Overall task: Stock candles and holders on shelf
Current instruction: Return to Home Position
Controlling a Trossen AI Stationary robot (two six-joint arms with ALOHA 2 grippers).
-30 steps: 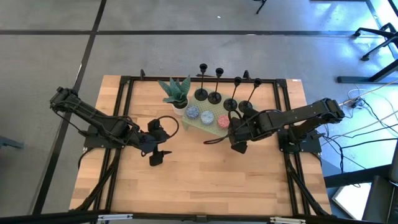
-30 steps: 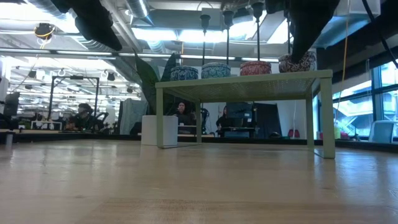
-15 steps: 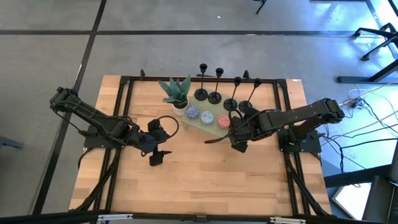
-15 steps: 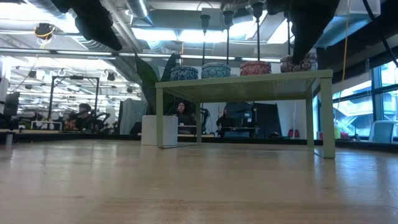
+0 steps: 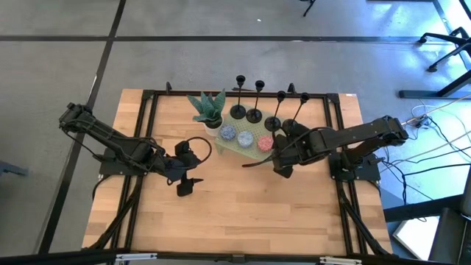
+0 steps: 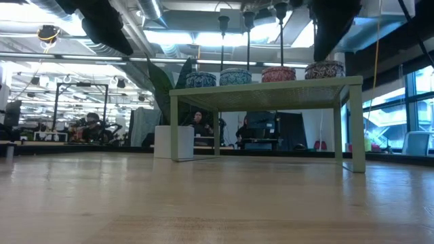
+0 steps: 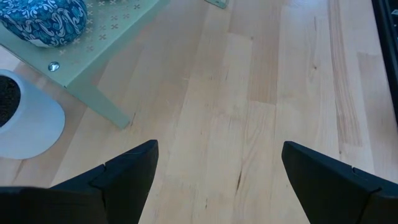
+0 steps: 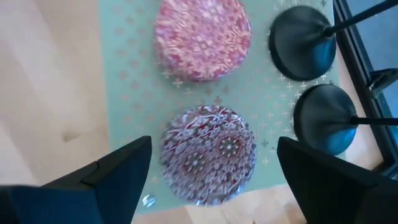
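The pale green shelf stands at the table's far middle. Two bluish candles and a pink one lie in a row on it. A dark red candle lies flat at the row's right end. Several black holders stand on their disc bases behind them. My right gripper hangs open just above the dark red candle, a finger over each side, clear of it in the low view. My left gripper waits open over bare wood left of the shelf.
A green plant in a white pot stands at the shelf's left end, close to the left gripper's side. The bases of two holders stand right behind the pink and dark red candles. Bare wooden tabletop lies in front of the shelf.
My right gripper has drawn up off the dark red candle. A second ago its fingers reached down around the candle; they now end above it. The candle stays on the shelf's right end and lies level.
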